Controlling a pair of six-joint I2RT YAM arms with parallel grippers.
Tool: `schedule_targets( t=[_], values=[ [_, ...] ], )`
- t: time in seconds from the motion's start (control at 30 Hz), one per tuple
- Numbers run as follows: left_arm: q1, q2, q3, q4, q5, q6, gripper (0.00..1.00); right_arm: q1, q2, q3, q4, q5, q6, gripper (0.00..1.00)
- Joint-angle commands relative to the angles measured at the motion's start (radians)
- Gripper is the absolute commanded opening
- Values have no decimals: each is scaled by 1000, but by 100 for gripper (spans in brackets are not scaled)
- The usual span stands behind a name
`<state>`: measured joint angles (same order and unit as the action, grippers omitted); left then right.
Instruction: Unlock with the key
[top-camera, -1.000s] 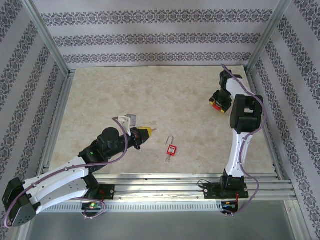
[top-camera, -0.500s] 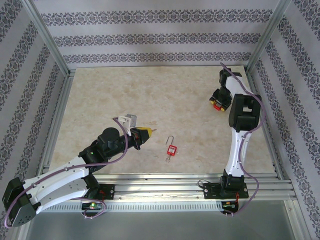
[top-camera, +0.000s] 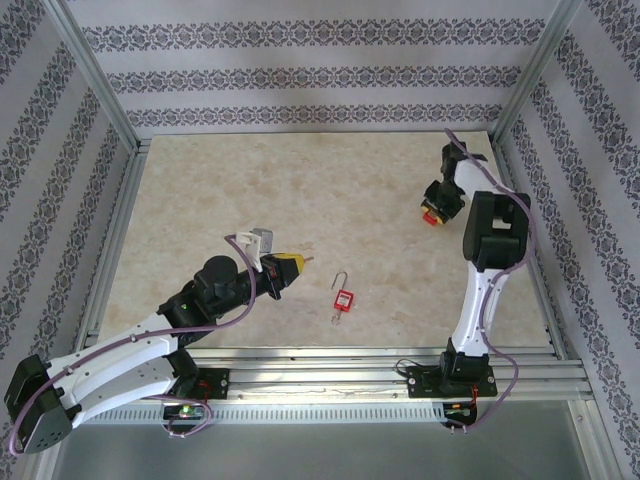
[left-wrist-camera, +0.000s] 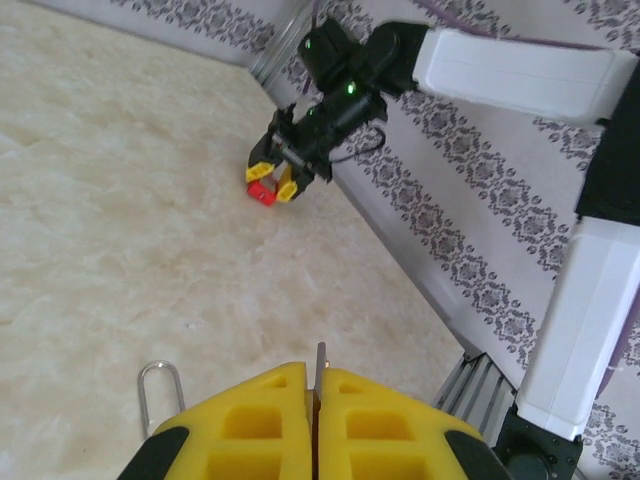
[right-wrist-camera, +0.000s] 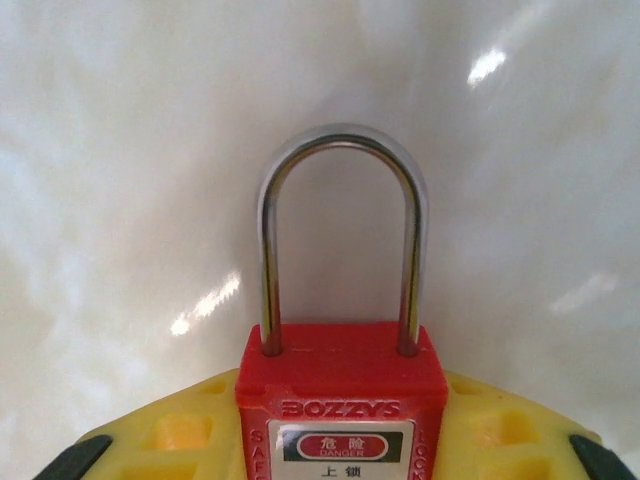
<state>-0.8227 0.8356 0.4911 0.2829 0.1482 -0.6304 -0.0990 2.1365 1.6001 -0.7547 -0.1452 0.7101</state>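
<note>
My left gripper (top-camera: 291, 264) is shut on the key (top-camera: 304, 260), well above the table's near middle. In the left wrist view only the key's thin metal blade (left-wrist-camera: 320, 358) shows, poking out between the yellow fingers (left-wrist-camera: 262, 412); its head is hidden. At the far right my right gripper (top-camera: 432, 211) is shut on a red padlock (right-wrist-camera: 340, 362) that lies on the table. Its yellow fingers (right-wrist-camera: 180, 432) press both sides of the body, and the silver shackle (right-wrist-camera: 340, 150) is closed and points away. The left wrist view shows that gripper (left-wrist-camera: 273, 183) and its padlock (left-wrist-camera: 262, 193) far off.
A second red padlock (top-camera: 344, 299) lies on the table just right of my left gripper, with its shackle (left-wrist-camera: 160, 386) toward the far side. Metal frame posts and patterned walls (top-camera: 300, 80) enclose the beige tabletop (top-camera: 300, 190).
The right gripper's jaws have narrowed onto the red padlock at the far right, and that wrist shifted slightly. The left arm with the key has stayed still.
</note>
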Motion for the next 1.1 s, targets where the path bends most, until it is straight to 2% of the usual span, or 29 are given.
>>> schedule_targets(
  t=[0.0,0.17,0.4,0.57,0.7,1.07],
  values=[
    [-7,-21,-16,152,-32,92,0,62,-223,-203,274,-206,132,22],
    [-22,-8,-12,235,-118,205,0,197,-500,-330,451,-269,281,22],
    [-57,18,-27,395,-281,319,0,392,-682,-373,595,-234,464,21],
    [-72,55,-18,517,-376,407,0,508,-721,-391,684,-196,575,21],
    [-76,84,-6,581,-410,463,0,573,-730,-407,740,-178,638,21],
    [-78,168,-17,650,-428,481,0,719,-742,-356,676,-93,627,19]
  ],
)
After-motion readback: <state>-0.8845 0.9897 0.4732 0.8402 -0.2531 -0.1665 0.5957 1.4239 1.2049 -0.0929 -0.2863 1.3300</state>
